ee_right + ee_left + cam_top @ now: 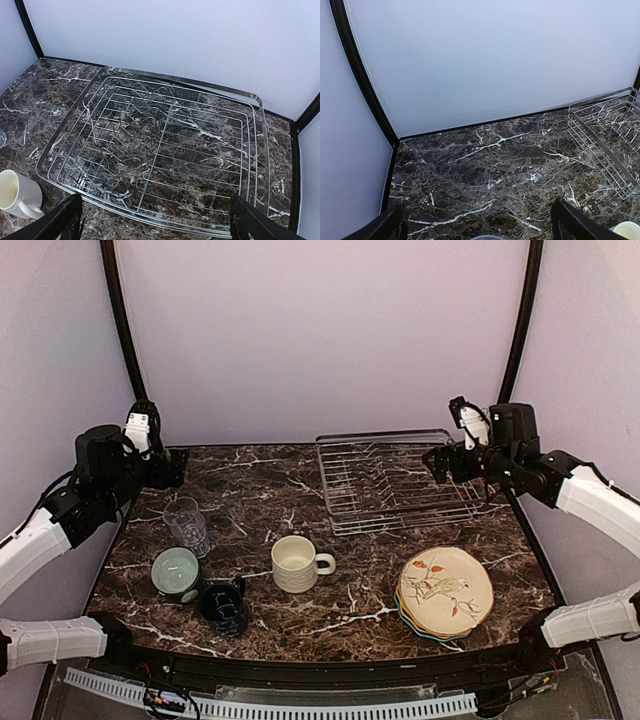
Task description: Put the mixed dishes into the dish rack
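Your left claw (168,468) gapes wide and empty, with the mint-green bowl (176,571), clear glass tumbler (186,525) and navy mug (224,606) nearer you than it. The cream mug (297,563) lies left of your right claw (440,462), which hovers equally wide over the dish rack (400,480); the plate stack (445,592) sits nearer you.

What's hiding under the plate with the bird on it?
More plates are stacked under the bird plate. Only their rims peek out at its near edge, and one looks bluish. Their patterns, and how many there are, are covered.
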Controlling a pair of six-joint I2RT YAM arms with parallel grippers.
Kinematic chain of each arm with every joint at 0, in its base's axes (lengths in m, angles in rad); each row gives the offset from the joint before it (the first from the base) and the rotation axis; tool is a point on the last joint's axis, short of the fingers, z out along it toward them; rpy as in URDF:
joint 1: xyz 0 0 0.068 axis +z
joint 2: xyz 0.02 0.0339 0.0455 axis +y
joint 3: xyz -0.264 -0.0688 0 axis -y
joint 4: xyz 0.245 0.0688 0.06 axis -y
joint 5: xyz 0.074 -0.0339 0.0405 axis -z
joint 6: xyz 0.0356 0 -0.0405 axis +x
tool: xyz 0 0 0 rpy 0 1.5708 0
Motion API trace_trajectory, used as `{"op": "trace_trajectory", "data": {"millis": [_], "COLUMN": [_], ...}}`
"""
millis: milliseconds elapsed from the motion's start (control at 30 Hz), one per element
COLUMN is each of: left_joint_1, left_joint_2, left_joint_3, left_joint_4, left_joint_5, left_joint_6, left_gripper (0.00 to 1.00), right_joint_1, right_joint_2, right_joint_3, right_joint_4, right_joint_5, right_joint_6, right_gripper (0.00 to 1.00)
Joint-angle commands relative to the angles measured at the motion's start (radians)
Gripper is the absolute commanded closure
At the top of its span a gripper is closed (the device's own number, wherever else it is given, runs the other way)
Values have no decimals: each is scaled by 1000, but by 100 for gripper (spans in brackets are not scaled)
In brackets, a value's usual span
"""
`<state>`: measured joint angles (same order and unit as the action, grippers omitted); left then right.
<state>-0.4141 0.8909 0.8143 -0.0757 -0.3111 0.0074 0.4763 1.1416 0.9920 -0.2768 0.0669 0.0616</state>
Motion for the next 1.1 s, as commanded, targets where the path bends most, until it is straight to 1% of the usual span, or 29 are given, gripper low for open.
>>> {"op": "trace_trajectory", "data": {"millis": [0,67,133,333,400,467,567,600,667,800,867,900,967,1067], "left_joint_1": [6,6,6,6,4,0,-20,-45,-97,-216,-266,-279,-323,-355], "left_joint_2": [-2,2,12,77,99,119,140,143,152,217,271,292,369,520], "left_joint_3": [-6,-1,10,65,89,126,148,148,147,170,195,207,266,394], "left_joint_4": [1,-10,-34,-137,-184,-247,-334,-343,-361,-417,-441,-458,-506,-593], "left_joint_5": [11,18,27,57,108,190,335,372,400,395,376,373,375,350], "left_joint_6": [4,5,14,74,91,112,135,144,160,208,205,198,178,141], "left_gripper": [1,1,1,1,2,5,5,5,4,4,6,9,14,20], "right_joint_1": [5,6,16,89,136,184,218,224,235,250,251,252,253,255], "right_joint_2": [55,85,97,78,66,62,67,70,82,100,106,109,113,114], "right_joint_3": [101,141,146,101,83,66,46,39,30,15,12,13,15,13], "right_joint_4": [-140,-198,-226,-260,-259,-258,-256,-252,-240,-206,-193,-188,-181,-176], "right_joint_5": [53,13,-36,-62,-62,-75,-99,-99,-99,-116,-123,-124,-121,-119], "right_joint_6": [45,47,37,18,5,-5,-6,-3,3,17,26,28,32,33], "right_gripper": [1,1,1,1,1,1,1,1,1,1,1,1,1,1]}}
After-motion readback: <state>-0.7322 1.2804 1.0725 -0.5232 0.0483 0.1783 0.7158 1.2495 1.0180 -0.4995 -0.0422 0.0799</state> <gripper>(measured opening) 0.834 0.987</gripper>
